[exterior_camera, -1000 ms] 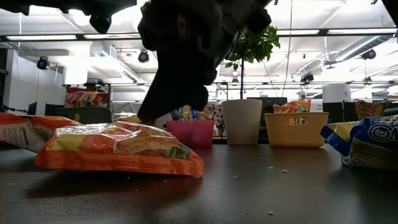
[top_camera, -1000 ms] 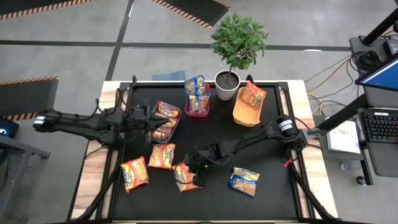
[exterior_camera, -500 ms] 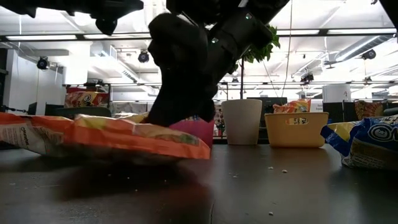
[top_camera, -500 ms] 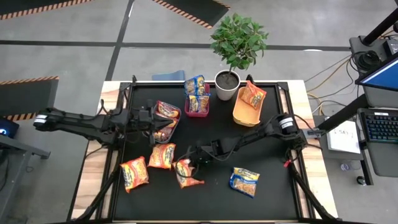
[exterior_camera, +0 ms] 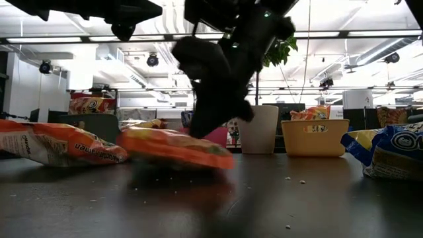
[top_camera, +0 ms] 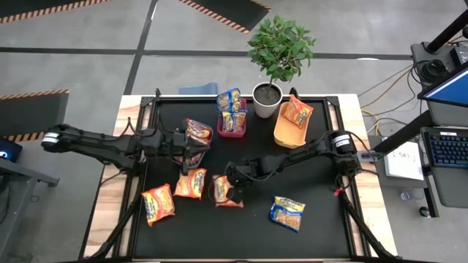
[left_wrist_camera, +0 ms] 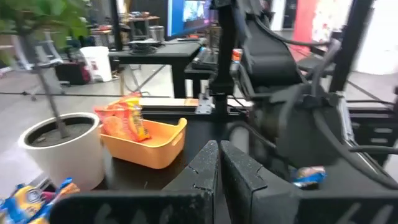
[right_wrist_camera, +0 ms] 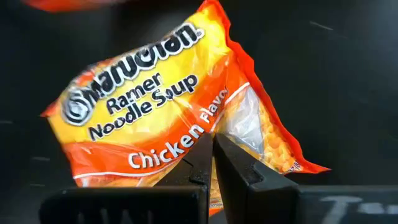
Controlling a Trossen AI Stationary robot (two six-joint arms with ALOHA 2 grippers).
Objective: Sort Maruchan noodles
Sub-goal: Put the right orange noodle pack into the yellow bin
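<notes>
My right gripper [top_camera: 232, 190] is shut on an orange-yellow Maruchan chicken packet [top_camera: 221, 192] at the table's middle, also seen in the low view [exterior_camera: 175, 147]. My left gripper [top_camera: 191, 149] hovers shut over the near end of the teal bin [top_camera: 207, 144], which holds red-maroon packets [top_camera: 197, 130]; its fingers [left_wrist_camera: 217, 163] hold nothing. Two more orange packets [top_camera: 191, 183] [top_camera: 159, 204] lie flat on the table to the left, and a blue-yellow one [top_camera: 287, 212] lies to the right. My right gripper pinches the orange packet between its two fingers [right_wrist_camera: 233, 163], on the wrapper just below the words "Chicken Flavor" [right_wrist_camera: 180, 142] near one long edge. The fingers come slanting down from the table's right. In the low view the packet hangs roughly level just above the table.
At the far edge stand a red bin [top_camera: 232, 128] with blue-yellow packets, a potted plant [top_camera: 268, 98] and an orange bin [top_camera: 287, 131] with an orange packet [top_camera: 297, 112]. Free black tabletop lies between the carried packet and these bins.
My right gripper has lifted the orange packet off the table and carried it toward the far edge, and the packet has turned about in the hold. My left arm has moved toward the table's right, over the teal bin.
</notes>
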